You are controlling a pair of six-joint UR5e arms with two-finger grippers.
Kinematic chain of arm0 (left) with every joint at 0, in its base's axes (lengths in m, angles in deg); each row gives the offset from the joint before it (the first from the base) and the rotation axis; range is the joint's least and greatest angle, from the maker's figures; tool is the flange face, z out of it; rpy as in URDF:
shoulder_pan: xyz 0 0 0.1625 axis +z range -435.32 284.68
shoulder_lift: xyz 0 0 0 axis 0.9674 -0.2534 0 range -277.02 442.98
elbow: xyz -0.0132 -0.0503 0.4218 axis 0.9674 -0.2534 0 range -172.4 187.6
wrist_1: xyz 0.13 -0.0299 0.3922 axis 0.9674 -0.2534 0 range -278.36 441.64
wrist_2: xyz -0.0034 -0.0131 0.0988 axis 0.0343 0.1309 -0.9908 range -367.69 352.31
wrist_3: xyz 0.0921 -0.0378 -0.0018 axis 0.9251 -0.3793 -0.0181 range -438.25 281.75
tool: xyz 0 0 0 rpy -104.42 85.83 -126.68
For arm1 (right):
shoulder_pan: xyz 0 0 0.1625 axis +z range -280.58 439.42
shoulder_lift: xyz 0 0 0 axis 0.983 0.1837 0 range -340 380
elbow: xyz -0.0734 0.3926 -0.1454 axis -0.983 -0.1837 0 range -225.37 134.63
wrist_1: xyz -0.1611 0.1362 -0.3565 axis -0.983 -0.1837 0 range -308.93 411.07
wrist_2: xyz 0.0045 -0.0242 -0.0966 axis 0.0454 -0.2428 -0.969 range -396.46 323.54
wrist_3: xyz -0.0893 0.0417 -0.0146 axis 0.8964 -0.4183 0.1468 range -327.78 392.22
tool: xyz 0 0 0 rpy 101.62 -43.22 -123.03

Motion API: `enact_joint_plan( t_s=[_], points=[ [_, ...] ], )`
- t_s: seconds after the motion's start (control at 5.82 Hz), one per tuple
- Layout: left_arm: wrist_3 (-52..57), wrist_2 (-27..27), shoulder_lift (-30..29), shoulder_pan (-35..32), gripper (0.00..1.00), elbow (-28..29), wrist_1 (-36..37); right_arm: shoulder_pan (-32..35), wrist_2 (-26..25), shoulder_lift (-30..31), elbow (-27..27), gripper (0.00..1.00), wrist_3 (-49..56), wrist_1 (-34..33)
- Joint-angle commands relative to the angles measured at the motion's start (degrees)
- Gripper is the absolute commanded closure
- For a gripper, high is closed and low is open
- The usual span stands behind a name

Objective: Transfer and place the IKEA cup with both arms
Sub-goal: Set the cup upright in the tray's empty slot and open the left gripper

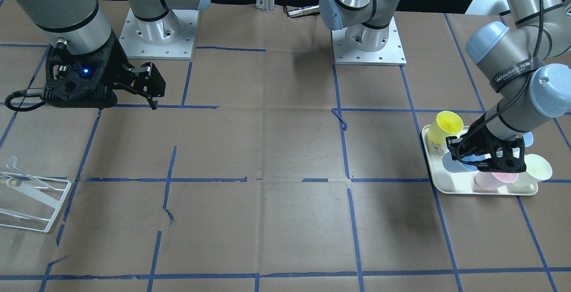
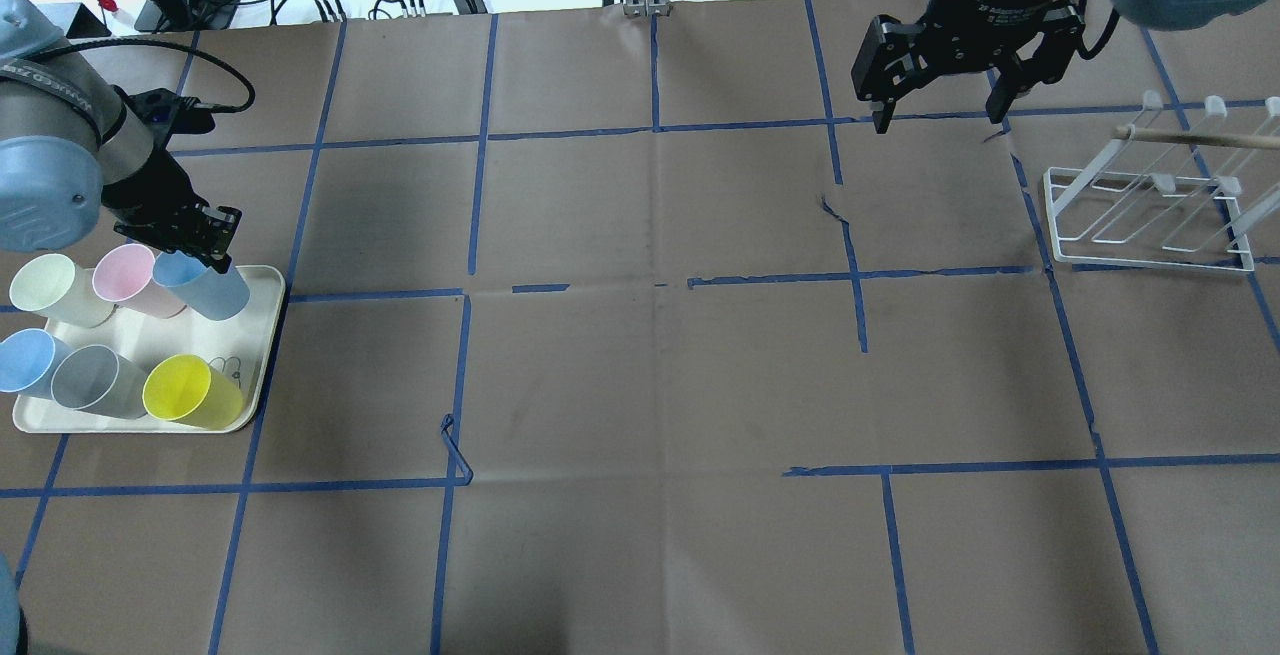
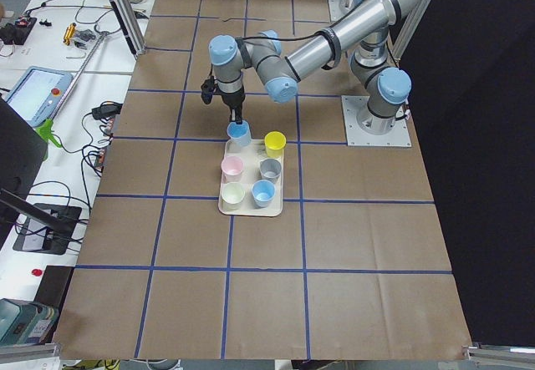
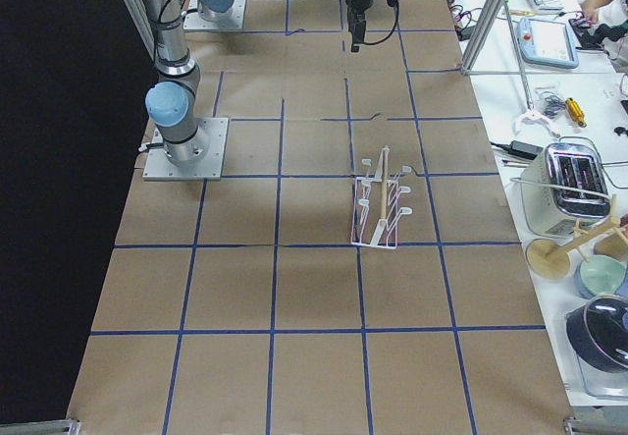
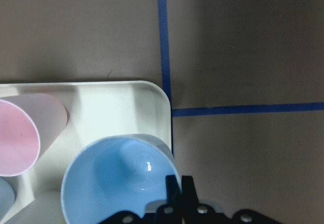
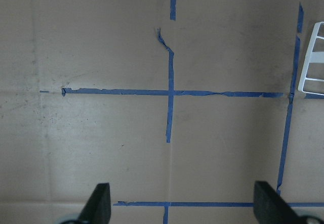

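The pale-blue IKEA cup [image 2: 205,287] is held in the air over the far right corner of the cream tray [image 2: 250,280]. It also shows in the left wrist view [image 5: 116,178] and the front view [image 1: 451,162]. My left gripper [image 2: 208,235] is shut, and its fingers [image 5: 188,191] pinch the cup's rim on the side nearest the tray's edge. The cup is off the tray. My right gripper [image 2: 937,120] is open and empty above the table at the far right, with its fingers [image 6: 101,204] spread wide.
The tray holds a second blue cup [image 2: 30,360], a pink cup [image 2: 130,280], a cream cup [image 2: 50,290], a grey cup [image 2: 95,380] and a yellow cup [image 2: 190,390]. A white wire rack [image 2: 1150,205] stands at the right, near my right gripper.
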Motion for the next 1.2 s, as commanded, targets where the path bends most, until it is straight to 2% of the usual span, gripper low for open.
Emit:
enact_joint_plan(
  t_s=[0.0,0.34,0.52,0.69,0.86,1.03],
  points=[
    [0.02,-2.15,-2.31,0.33,0.98,-0.35,0.55,0.65,-0.03,-0.20,0.35,0.00,0.60,0.28],
    [-0.24,-1.98,-3.28,0.33,0.96,-0.35,1.08,0.38,-0.12,2.95,4.27,0.00,0.25,-1.11],
    [-0.24,-1.98,-3.55,0.24,0.94,-0.35,1.08,0.55,-0.12,3.05,4.04,0.00,-0.01,-1.99],
    [-0.24,-1.98,-3.64,0.24,0.87,-0.44,0.99,0.46,-0.03,3.06,3.95,0.00,-0.01,-2.09],
    [-0.16,-1.98,-3.73,0.24,0.60,-0.44,0.99,0.29,0.06,2.71,3.78,0.00,-0.01,-2.52],
    [-0.24,-2.06,-4.25,0.24,0.09,-0.35,0.90,-0.50,0.15,2.62,3.78,0.00,-0.01,-2.88]
  ],
)
